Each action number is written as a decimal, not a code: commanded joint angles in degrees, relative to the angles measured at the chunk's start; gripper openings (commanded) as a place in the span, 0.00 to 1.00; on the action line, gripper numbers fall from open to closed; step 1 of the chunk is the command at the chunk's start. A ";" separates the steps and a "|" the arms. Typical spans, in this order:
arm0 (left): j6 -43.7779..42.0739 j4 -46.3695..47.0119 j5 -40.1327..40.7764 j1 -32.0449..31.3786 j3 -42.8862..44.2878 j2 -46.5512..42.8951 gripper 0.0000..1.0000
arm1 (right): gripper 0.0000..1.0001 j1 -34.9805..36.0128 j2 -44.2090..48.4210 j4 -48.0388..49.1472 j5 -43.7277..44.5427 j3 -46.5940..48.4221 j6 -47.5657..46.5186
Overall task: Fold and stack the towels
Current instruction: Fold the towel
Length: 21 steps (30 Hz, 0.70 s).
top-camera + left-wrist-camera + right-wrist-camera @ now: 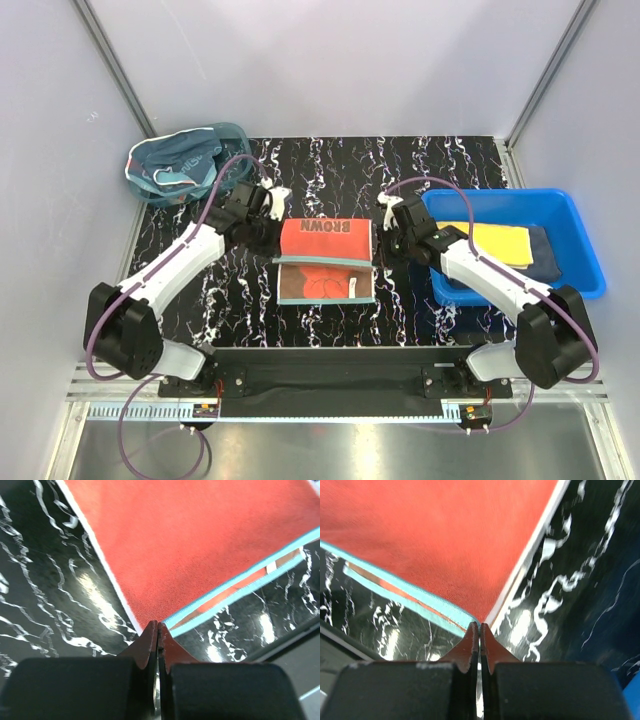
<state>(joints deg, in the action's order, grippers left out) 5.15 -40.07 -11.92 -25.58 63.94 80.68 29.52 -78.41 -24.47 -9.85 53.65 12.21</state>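
An orange-red towel (325,240) lies mid-table, its far half folded toward me so the plain back with the word BROWN shows. Below the flap's teal edge, the brown face print (325,285) is uncovered. My left gripper (274,250) is shut on the flap's left corner, where the white and teal edges meet at my gripper (158,624). My right gripper (380,255) is shut on the flap's right corner, seen at my gripper (479,625). A folded yellow towel (490,240) lies on a dark grey-blue towel (548,250) in the blue bin.
The rigid blue bin (585,235) stands at the right, just behind my right arm. A teal mesh-sided basket (185,165) sits at the back left corner. The black marbled tabletop (330,165) is walled in by white panels on three sides.
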 commanded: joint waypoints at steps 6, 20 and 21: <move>3.02 0.09 -2.67 -1.13 -3.73 -0.27 0.00 | 0.00 1.60 1.59 -3.13 1.76 -3.81 5.63; 4.25 -7.56 3.38 -1.84 -0.49 2.63 0.39 | 0.40 1.68 3.26 -5.50 -1.75 -4.70 8.62; 4.95 -7.56 4.18 -1.84 0.30 2.90 0.40 | 0.40 1.68 3.27 -5.41 -2.54 -4.34 8.62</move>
<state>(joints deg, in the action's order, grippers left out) 8.56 -46.92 -11.88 -27.29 60.69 84.58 30.81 -77.69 -29.82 -10.61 46.92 19.62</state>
